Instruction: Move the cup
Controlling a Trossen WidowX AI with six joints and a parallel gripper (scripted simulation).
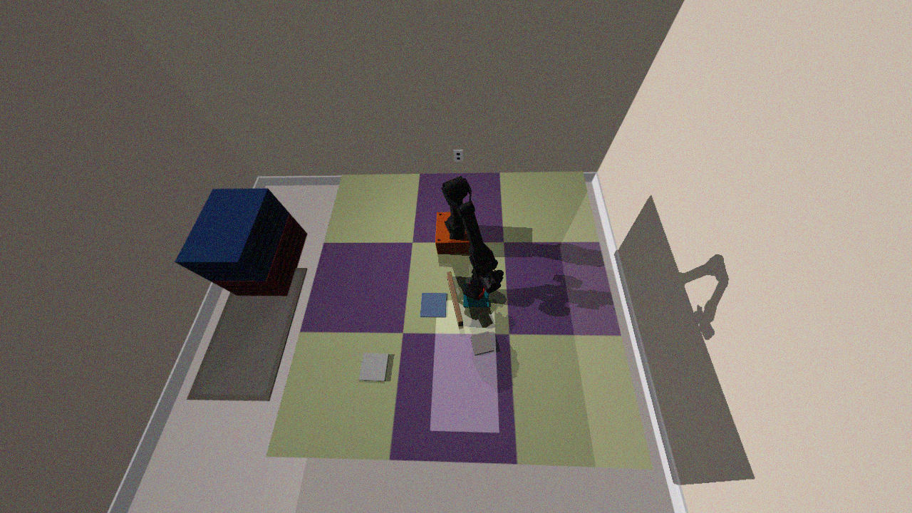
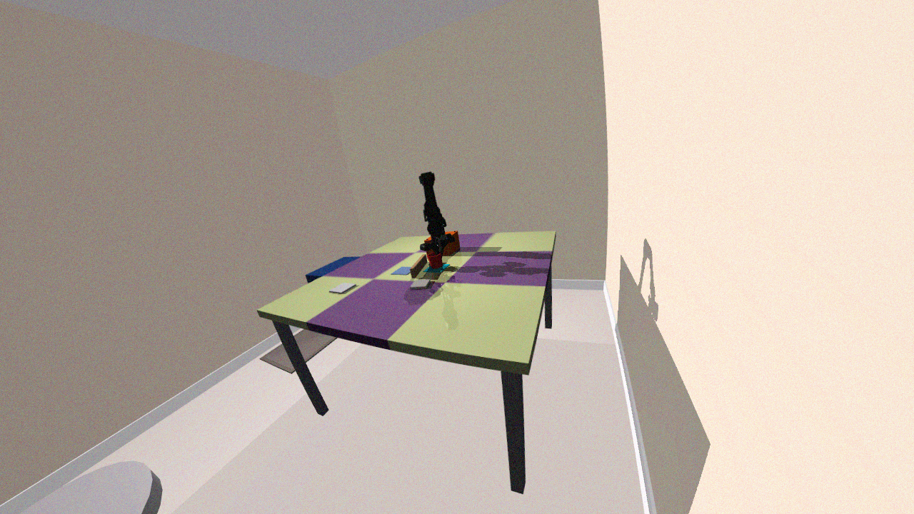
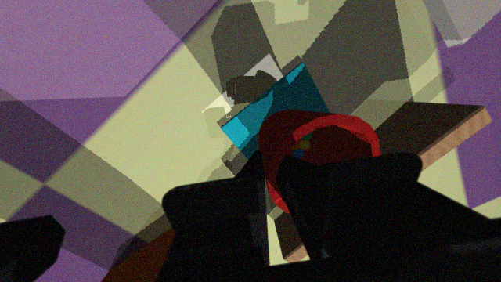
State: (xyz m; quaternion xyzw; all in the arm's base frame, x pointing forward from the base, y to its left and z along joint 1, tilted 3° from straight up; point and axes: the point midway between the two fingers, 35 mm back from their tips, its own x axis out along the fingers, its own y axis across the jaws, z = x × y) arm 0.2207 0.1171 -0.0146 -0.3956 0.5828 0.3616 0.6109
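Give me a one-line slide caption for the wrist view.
Claw shut on the red cup rim, marbles inside, above the teal pad.
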